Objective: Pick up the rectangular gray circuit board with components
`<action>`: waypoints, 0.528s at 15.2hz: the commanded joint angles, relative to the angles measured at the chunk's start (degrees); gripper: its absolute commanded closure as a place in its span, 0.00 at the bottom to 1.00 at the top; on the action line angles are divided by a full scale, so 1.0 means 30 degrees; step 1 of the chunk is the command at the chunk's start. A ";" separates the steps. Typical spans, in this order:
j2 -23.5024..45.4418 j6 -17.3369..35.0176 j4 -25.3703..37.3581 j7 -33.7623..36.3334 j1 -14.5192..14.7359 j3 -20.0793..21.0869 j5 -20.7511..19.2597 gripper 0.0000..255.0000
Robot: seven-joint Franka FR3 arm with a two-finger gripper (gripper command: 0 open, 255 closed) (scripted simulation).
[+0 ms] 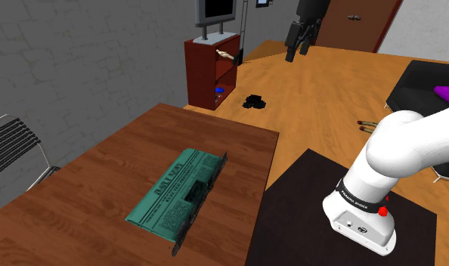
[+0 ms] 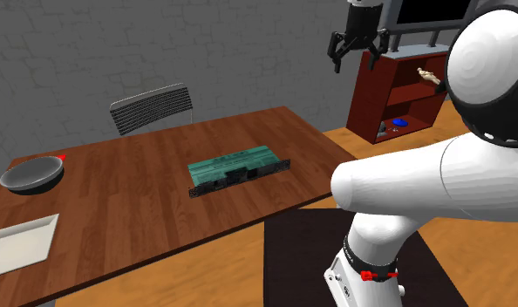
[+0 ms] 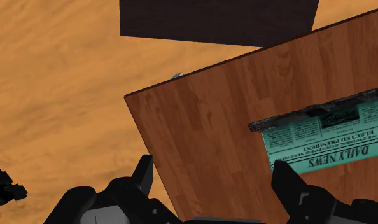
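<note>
The board [image 1: 181, 193] is a flat teal rectangle printed like a newspaper page, with dark components and a dark bracket along one long edge. It lies flat on the brown wooden table [image 1: 102, 170], near the middle [image 2: 235, 168]. My gripper [image 1: 297, 53] hangs high in the air, above the table's end, well apart from the board. In the second exterior view the gripper [image 2: 353, 59] is up by the red shelf. Its fingers stand open with nothing between them [image 3: 214, 173]; the board [image 3: 328, 137] lies far below, off to one side.
A red bookshelf [image 1: 213, 68] stands past the table's end, with a small black object [image 1: 254, 101] on the floor nearby. A metal chair [image 2: 153, 106] is behind the table. A grey bowl [image 2: 32, 174] and a white plate [image 2: 20, 242] sit at the table's end away from the shelf.
</note>
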 commanded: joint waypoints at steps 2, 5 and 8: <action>-0.0175 0.0308 -0.0591 0.0734 -0.0057 0.0306 0.0271 0.00; -0.0546 0.1282 -0.2223 0.2925 -0.0197 0.1287 0.1168 0.00; -0.0659 0.2352 -0.3639 0.5105 -0.0281 0.2360 0.2174 0.00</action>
